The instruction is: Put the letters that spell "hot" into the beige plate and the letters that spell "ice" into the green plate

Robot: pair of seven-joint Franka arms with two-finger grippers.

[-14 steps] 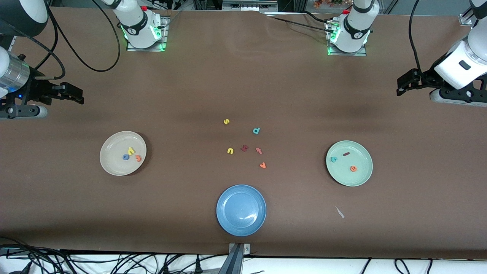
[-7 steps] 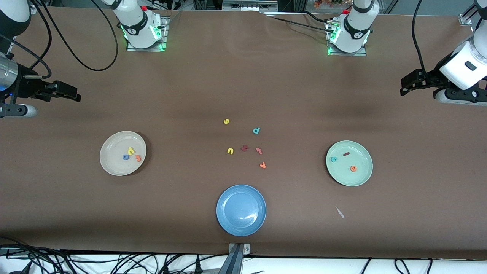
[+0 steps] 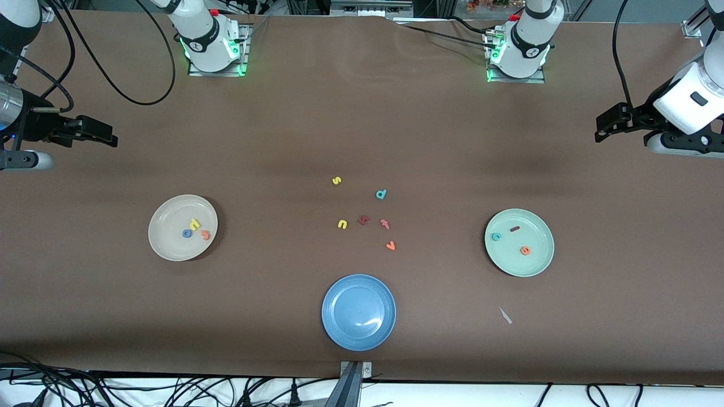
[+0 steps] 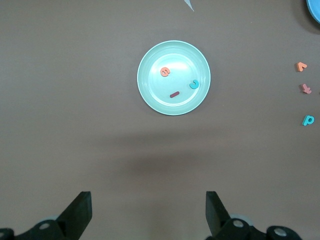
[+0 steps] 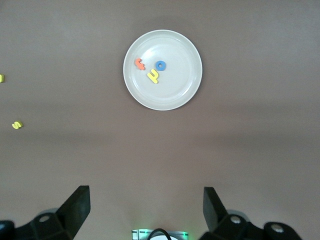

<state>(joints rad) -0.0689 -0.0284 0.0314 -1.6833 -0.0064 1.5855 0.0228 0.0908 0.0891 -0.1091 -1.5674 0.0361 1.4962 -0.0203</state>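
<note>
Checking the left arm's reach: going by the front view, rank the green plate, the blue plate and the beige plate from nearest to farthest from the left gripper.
1. green plate, at the left arm's end of the table, closest to the open left gripper.
2. blue plate, mid-table, nearest the front camera.
3. beige plate, at the right arm's end.

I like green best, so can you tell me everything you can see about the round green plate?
The round, shallow, pale mint-green plate looks smooth, with a low raised rim. It sits flat on the brown table, toward the left arm's end. Three tiny foam letters lie in it, apart from each other: a teal c, a dark red bar i and an orange e. No end effector touches it.
</note>
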